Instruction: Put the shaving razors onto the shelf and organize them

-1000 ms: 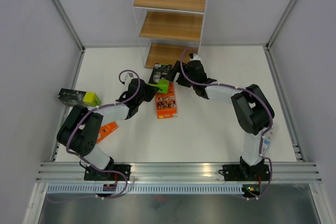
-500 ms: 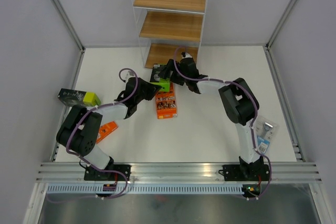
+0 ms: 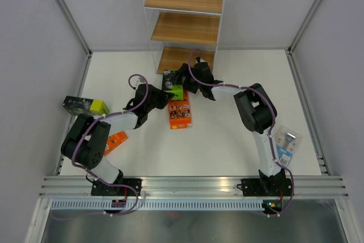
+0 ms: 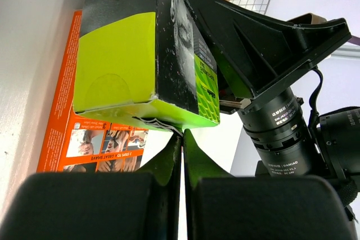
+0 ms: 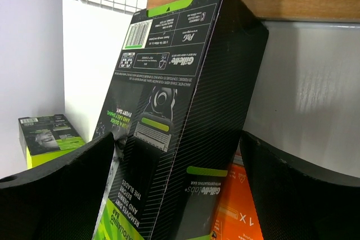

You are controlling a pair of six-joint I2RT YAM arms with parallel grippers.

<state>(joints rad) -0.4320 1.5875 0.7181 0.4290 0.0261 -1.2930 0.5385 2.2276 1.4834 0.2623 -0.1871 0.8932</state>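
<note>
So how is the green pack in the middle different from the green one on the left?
The middle pack is tipped up; the left pack lies flat on the table. The middle pack sits over an orange pack, with the right gripper open around it and the left gripper pinching its edge; the left pack lies alone. Both are green and black.

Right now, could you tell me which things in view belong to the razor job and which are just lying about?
For the job: shelf; tilted green pack; middle orange pack; left green pack; left orange pack; blue pack.
Not for the job: only fixtures, the front rail and the walls.
</note>
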